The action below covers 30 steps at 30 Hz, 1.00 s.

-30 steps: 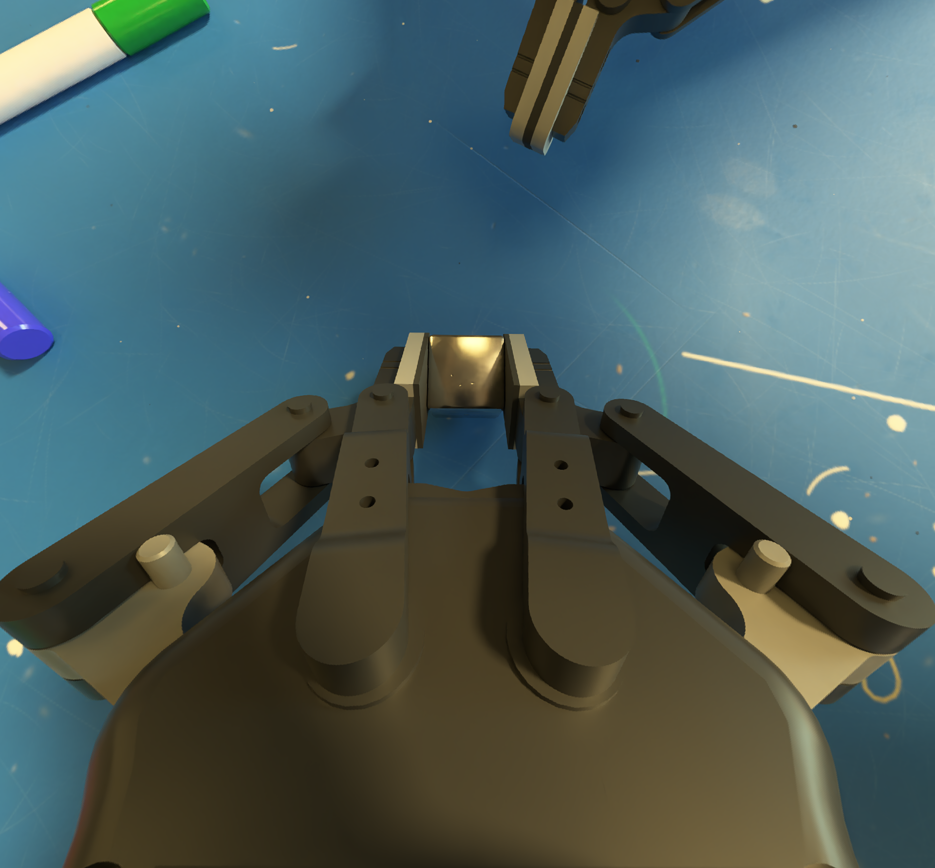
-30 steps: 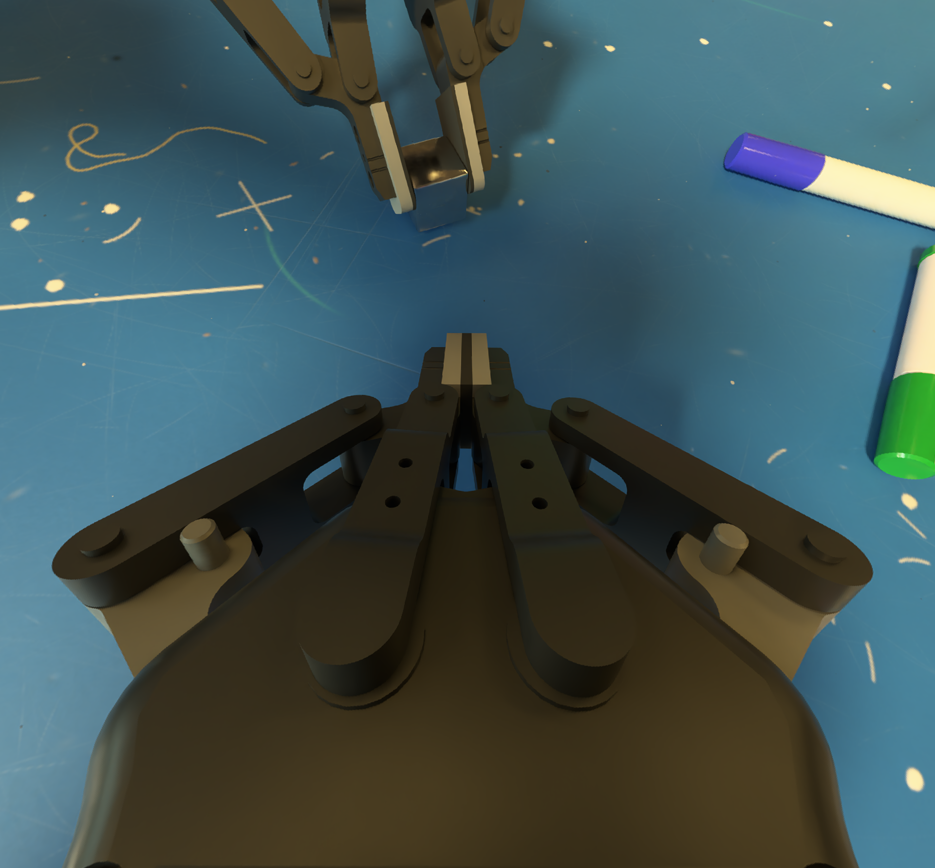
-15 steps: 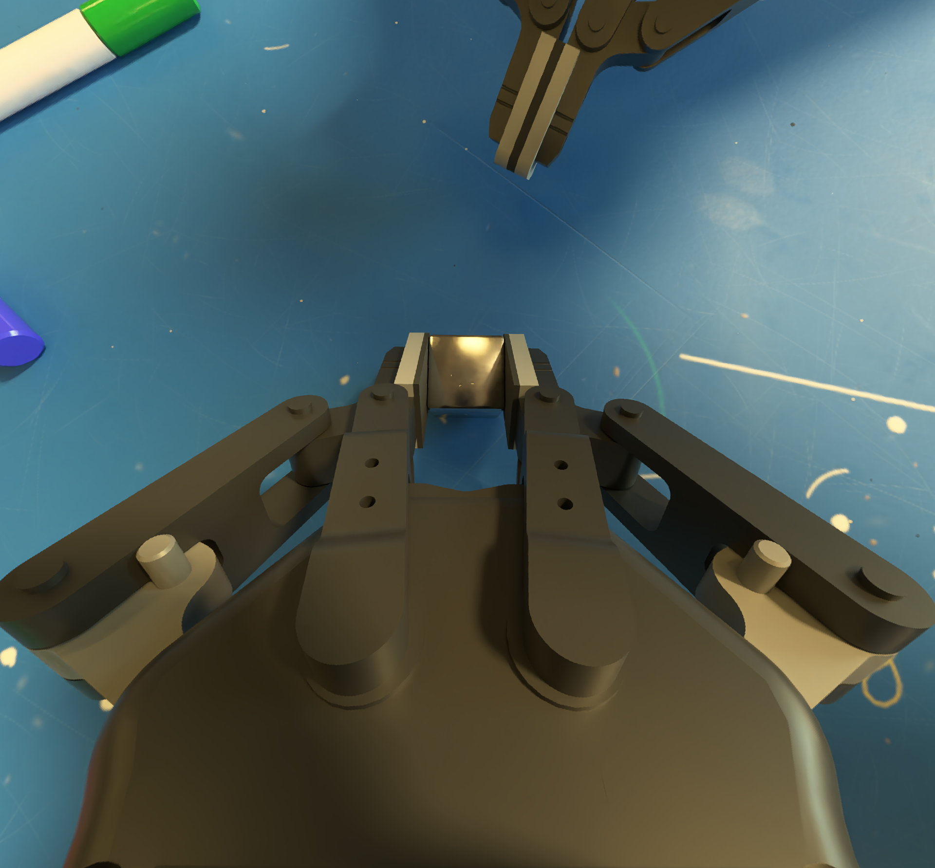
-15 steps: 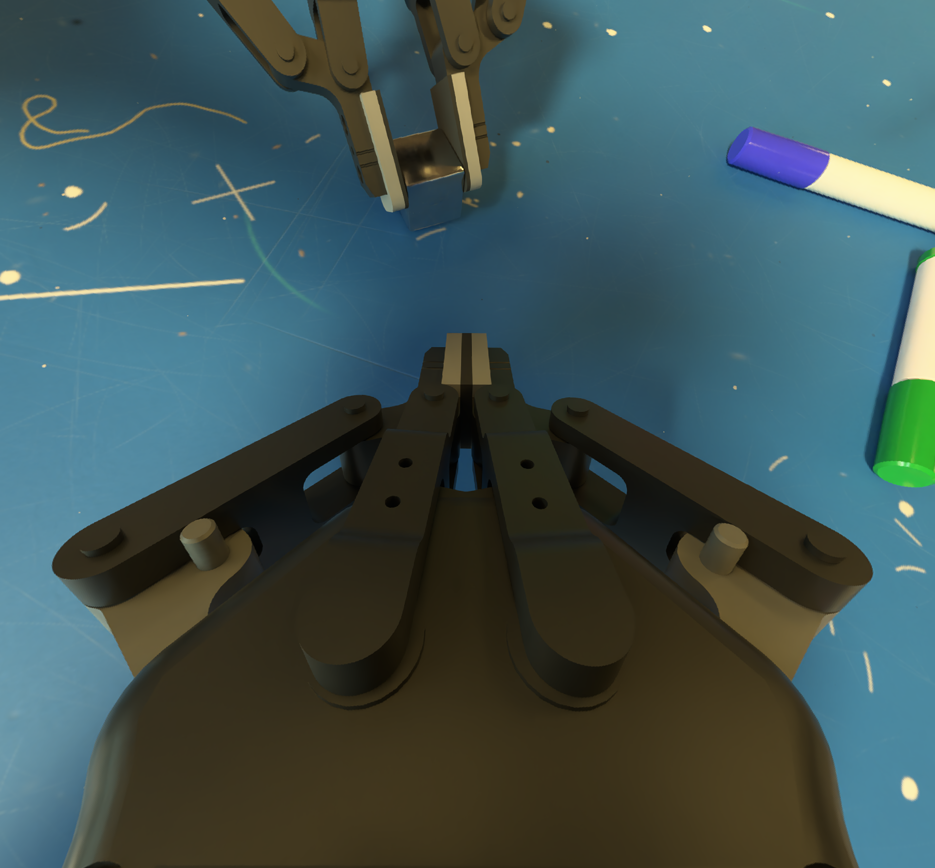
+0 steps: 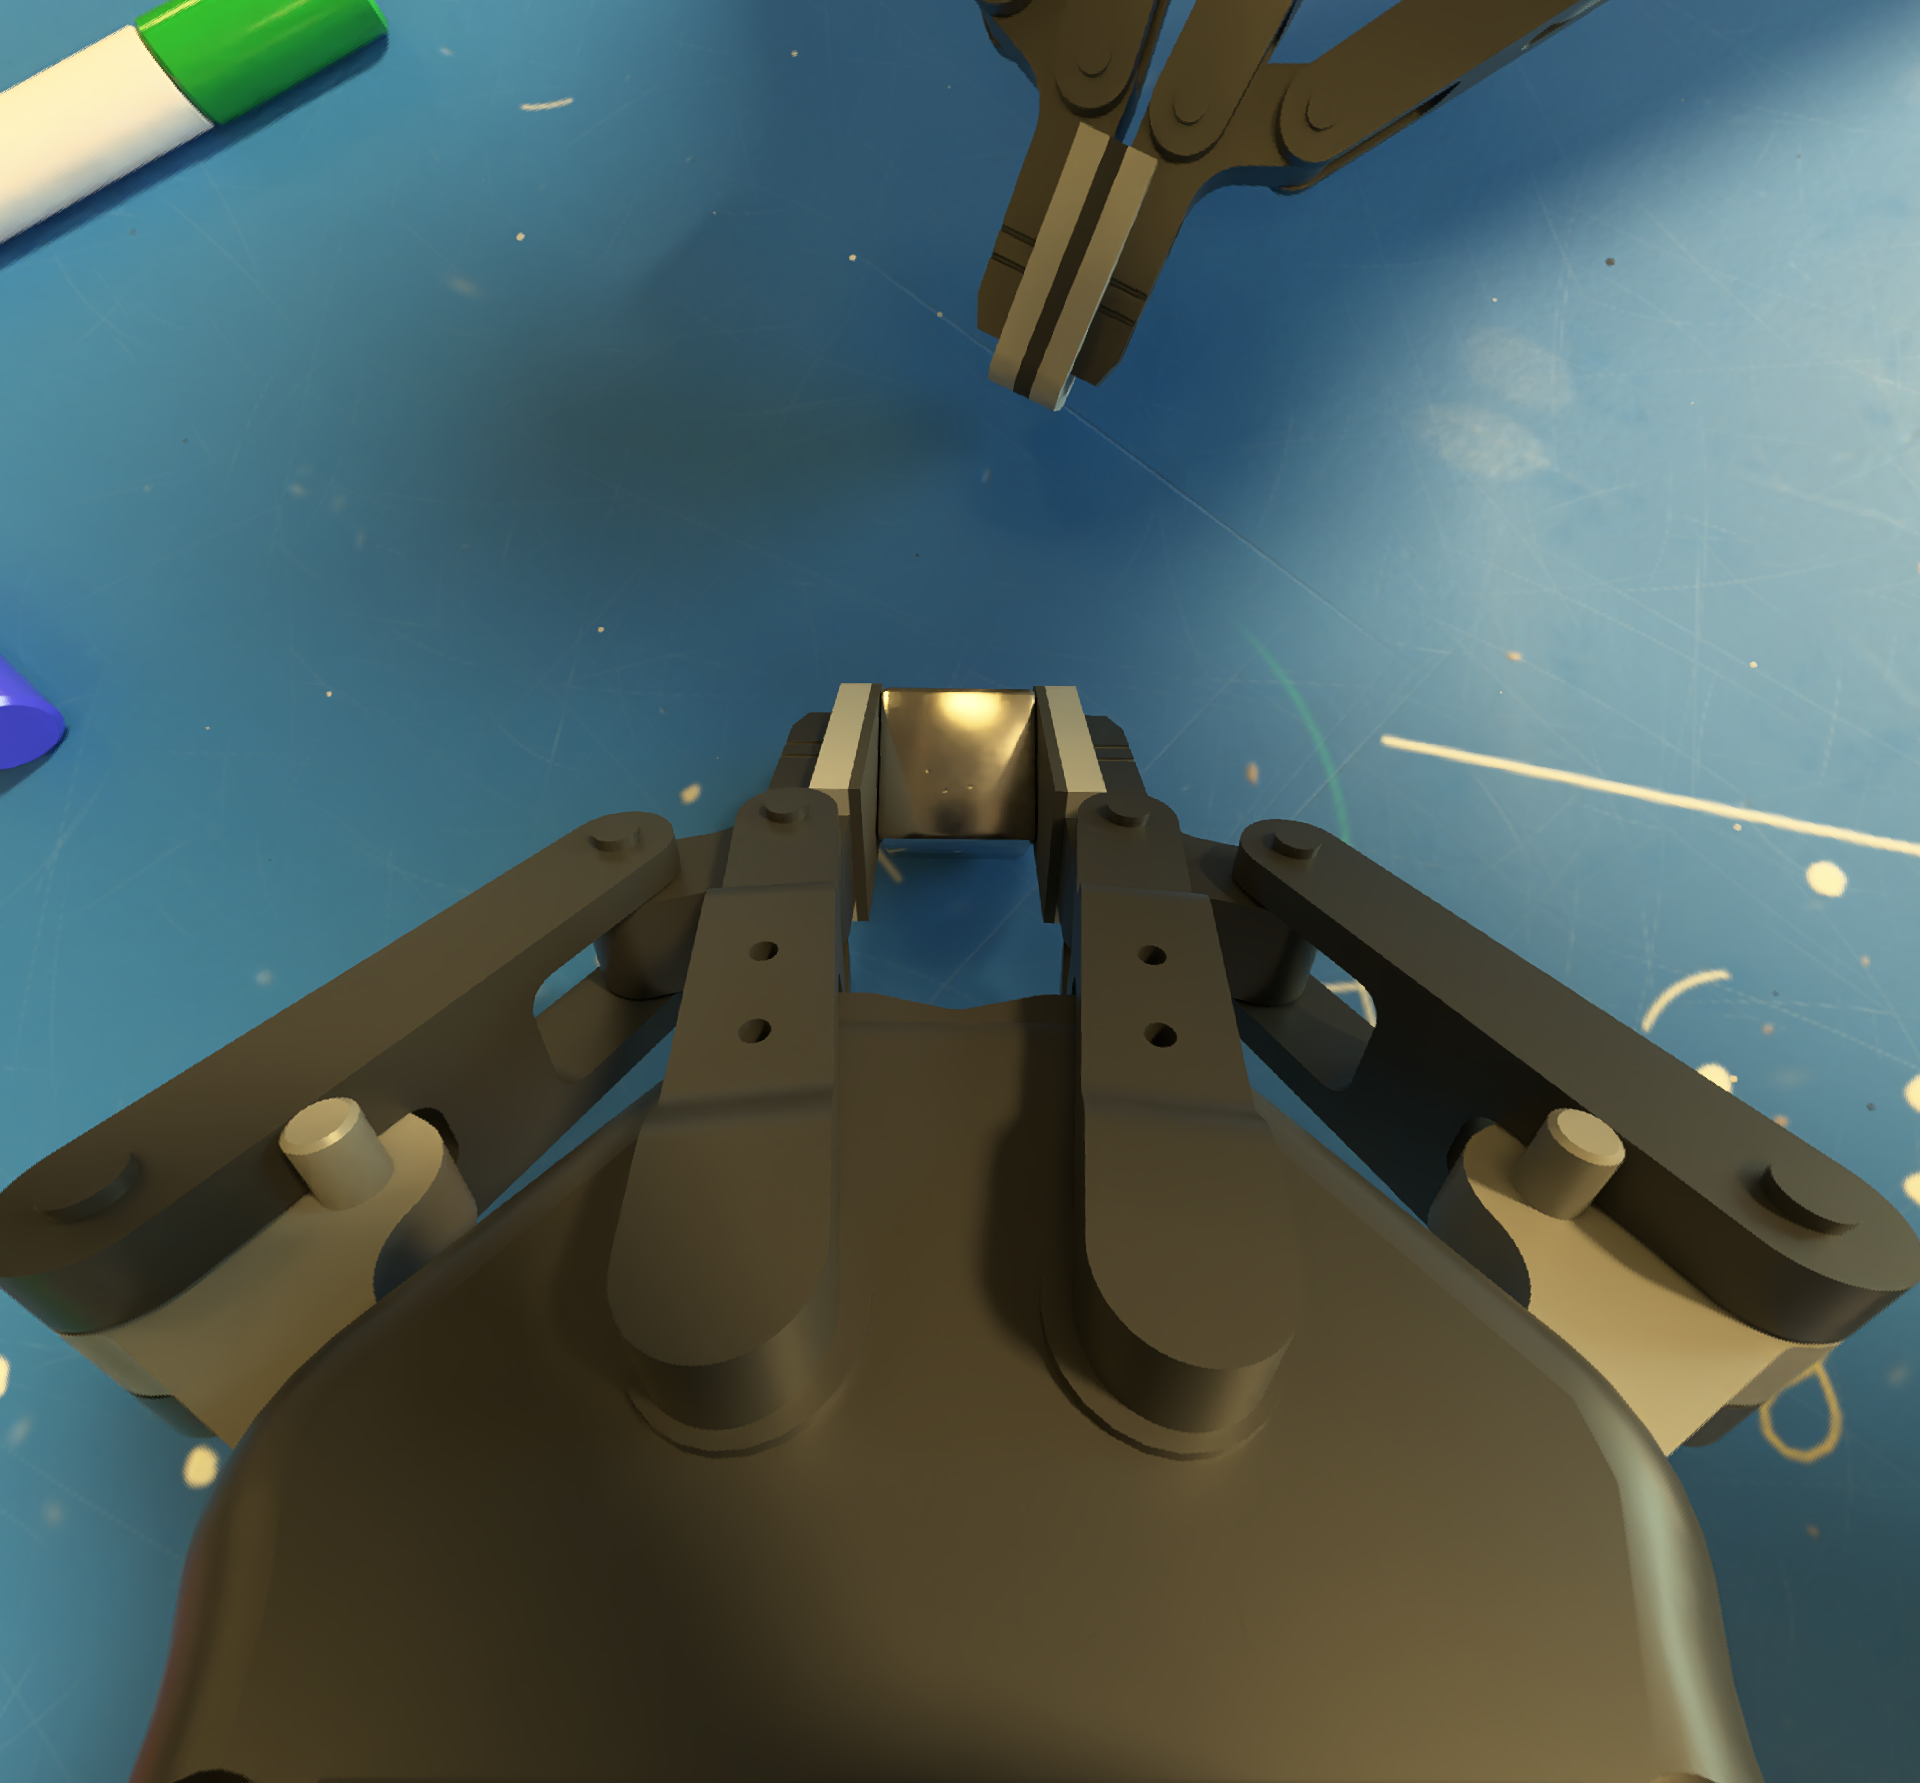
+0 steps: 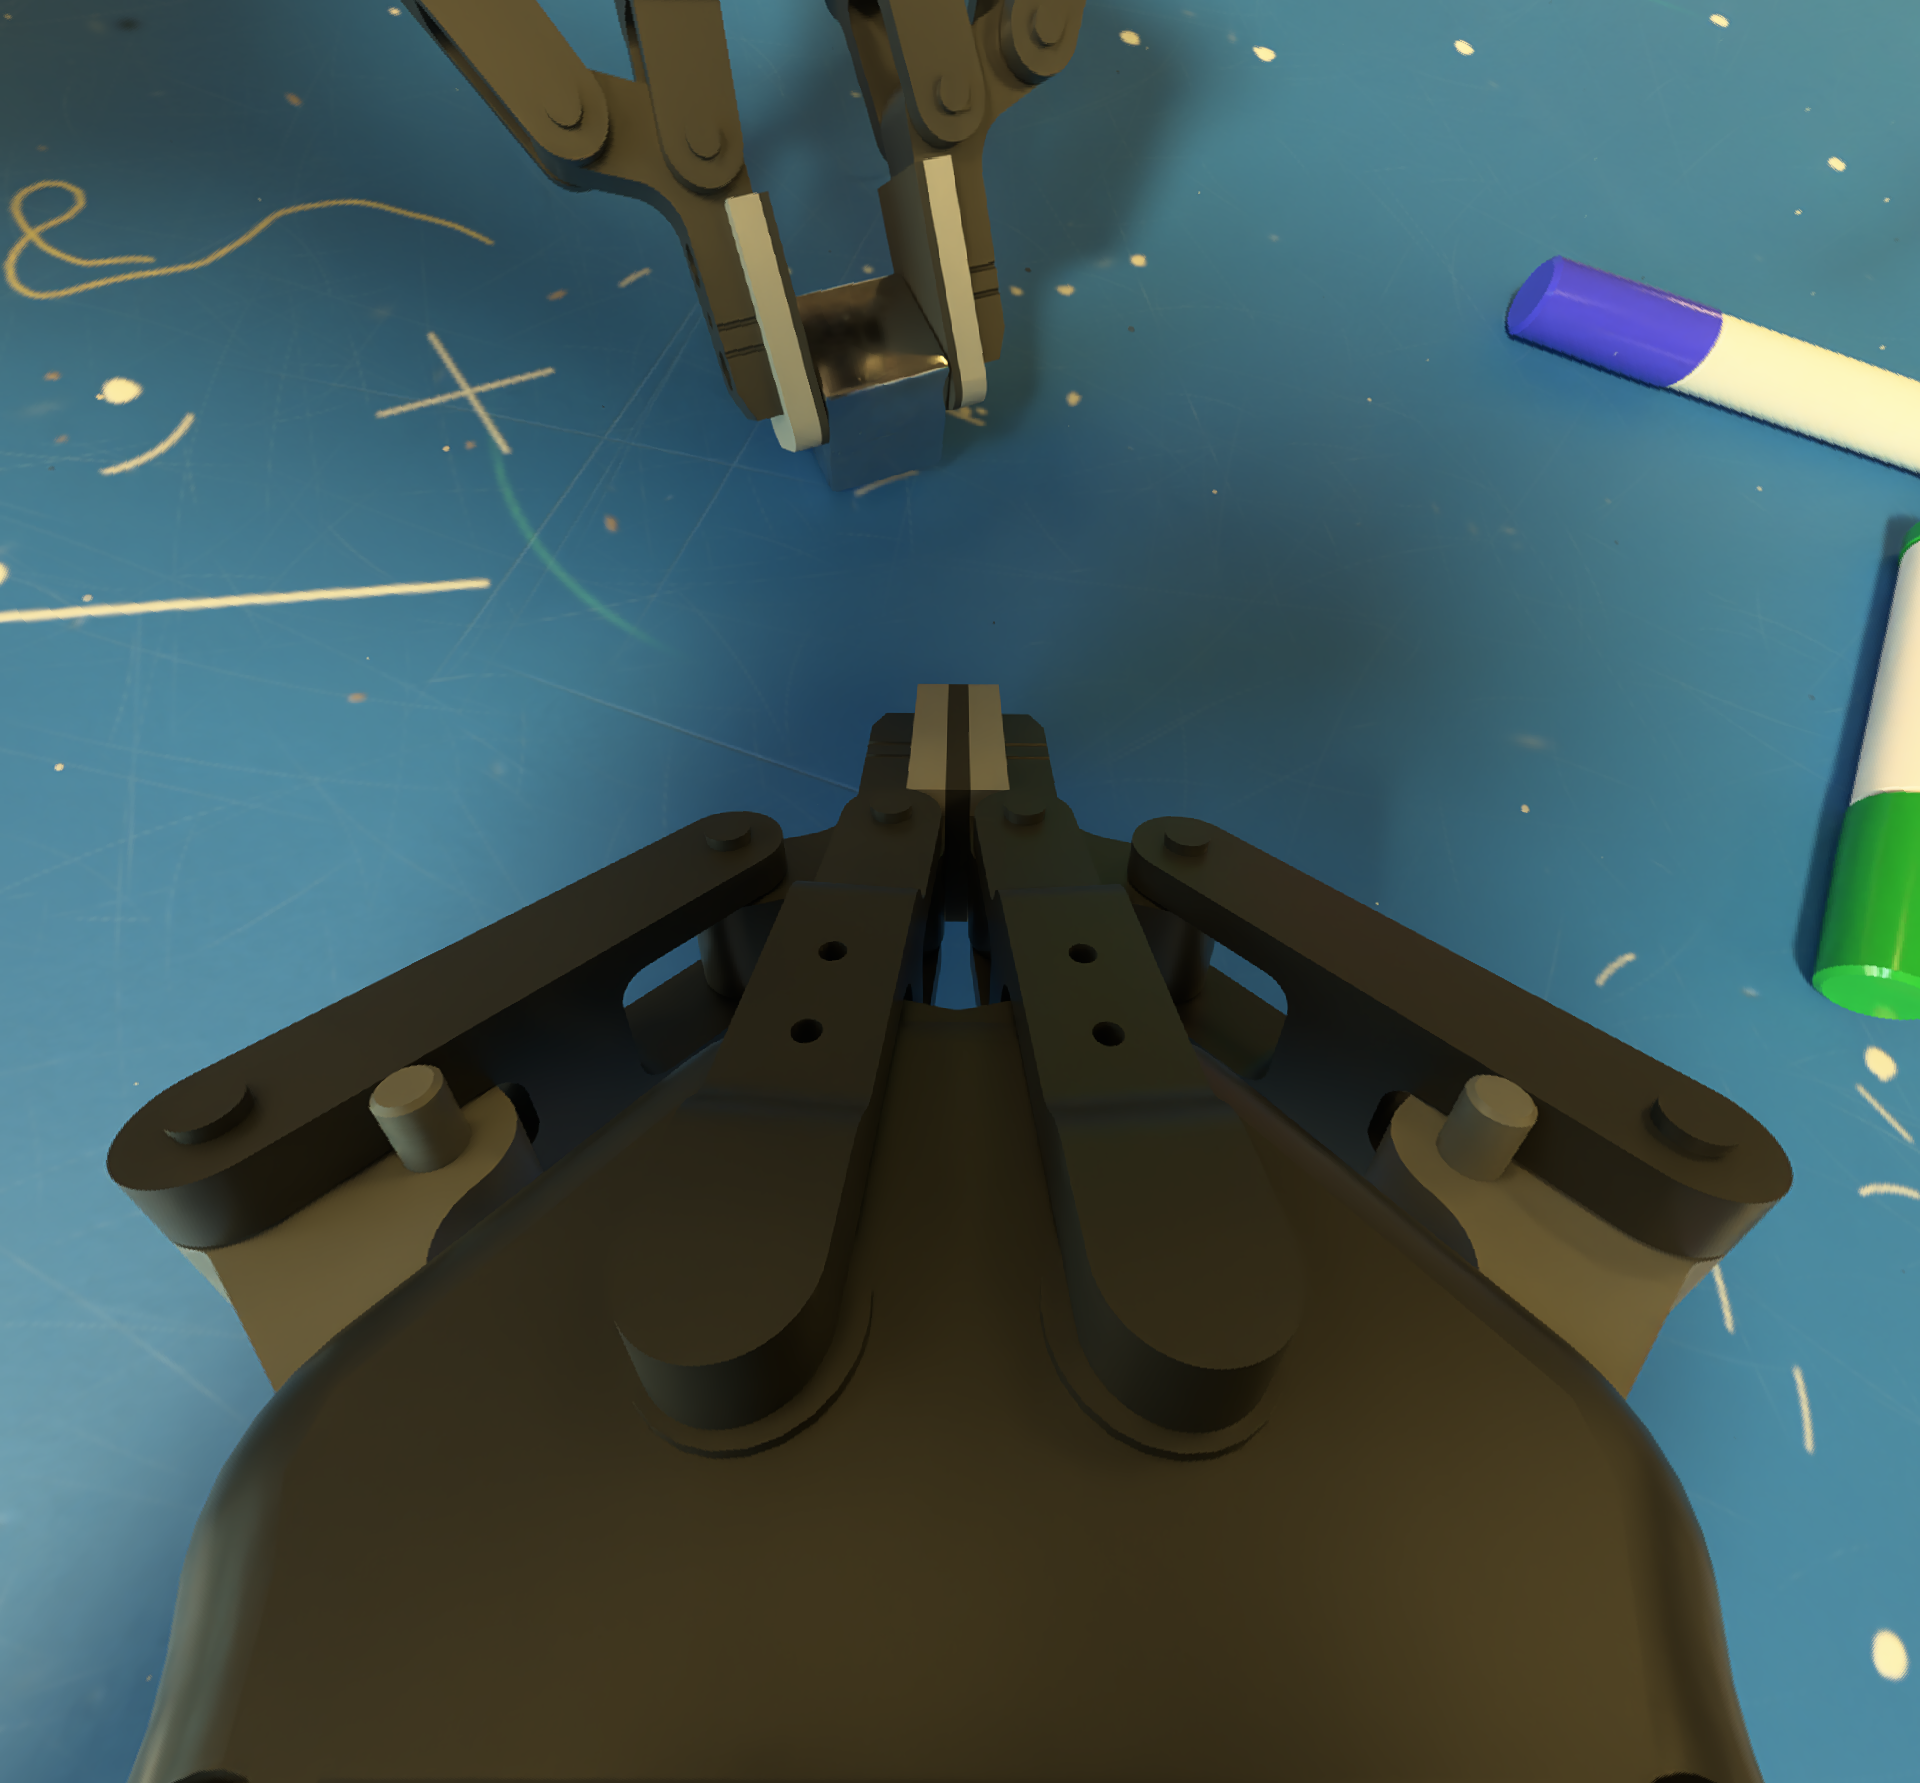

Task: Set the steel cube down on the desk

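A shiny steel cube (image 5: 956, 762) sits clamped between the pads of my left gripper (image 5: 956, 705), which is shut on it. In the right wrist view the left gripper (image 6: 878, 419) holds the cube (image 6: 883, 383) with its bottom edge at or just above the blue desk (image 6: 1247, 590); I cannot tell if it touches. My right gripper (image 6: 957, 694) is shut and empty, with its pads pressed together. It also shows in the left wrist view (image 5: 1049, 383), hovering low over the desk beyond the cube.
A green-capped white marker (image 5: 177, 81) and a purple-capped marker (image 5: 21, 720) lie on the scratched blue desk (image 5: 520, 486) to the left. In the right wrist view the purple-capped marker (image 6: 1704, 362) and the green-capped marker (image 6: 1881, 850) lie at the right.
The left gripper with the cube has come lower toward the desk. The two grippers now appear closer to each other and larger in each other's views.
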Available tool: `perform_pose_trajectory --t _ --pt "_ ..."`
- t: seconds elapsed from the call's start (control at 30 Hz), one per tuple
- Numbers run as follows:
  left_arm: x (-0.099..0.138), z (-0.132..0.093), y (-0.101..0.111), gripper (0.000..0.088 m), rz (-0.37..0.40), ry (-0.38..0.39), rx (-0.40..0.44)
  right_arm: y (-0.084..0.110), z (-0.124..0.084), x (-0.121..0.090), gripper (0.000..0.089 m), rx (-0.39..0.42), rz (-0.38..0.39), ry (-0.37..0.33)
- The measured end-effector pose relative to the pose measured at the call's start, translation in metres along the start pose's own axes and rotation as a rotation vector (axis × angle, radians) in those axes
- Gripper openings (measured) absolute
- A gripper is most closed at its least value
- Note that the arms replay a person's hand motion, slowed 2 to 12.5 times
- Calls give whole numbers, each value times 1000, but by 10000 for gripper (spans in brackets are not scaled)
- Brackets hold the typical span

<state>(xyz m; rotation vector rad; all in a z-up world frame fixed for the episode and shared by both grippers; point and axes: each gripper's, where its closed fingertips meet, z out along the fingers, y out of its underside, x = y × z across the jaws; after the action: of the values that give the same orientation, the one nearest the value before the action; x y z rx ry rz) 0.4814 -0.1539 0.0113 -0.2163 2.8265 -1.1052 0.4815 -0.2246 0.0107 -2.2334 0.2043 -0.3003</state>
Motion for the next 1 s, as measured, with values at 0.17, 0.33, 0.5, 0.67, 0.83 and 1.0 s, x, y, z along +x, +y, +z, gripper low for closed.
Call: perform_pose_trajectory --t 0.17,0.33,0.5,0.67,0.83,1.0 --pt "1 1 0 250 2 3 -2 0 0 0 0 -2 -1 4" --pt "2 1 0 250 5 4 -4 0 0 0 0 -2 -3 6" --pt "2 2 0 250 7 3 -8 0 0 1 0 -2 -4 9" --pt "2 2 1 250 8 1 -11 0 -1 1 0 1 -2 11" --pt "2 3 0 250 6 2 -11 -1 -1 1 0 6 2 10" --pt "2 3 0 250 5 2 -10 -2 -1 1 0 6 2 9"
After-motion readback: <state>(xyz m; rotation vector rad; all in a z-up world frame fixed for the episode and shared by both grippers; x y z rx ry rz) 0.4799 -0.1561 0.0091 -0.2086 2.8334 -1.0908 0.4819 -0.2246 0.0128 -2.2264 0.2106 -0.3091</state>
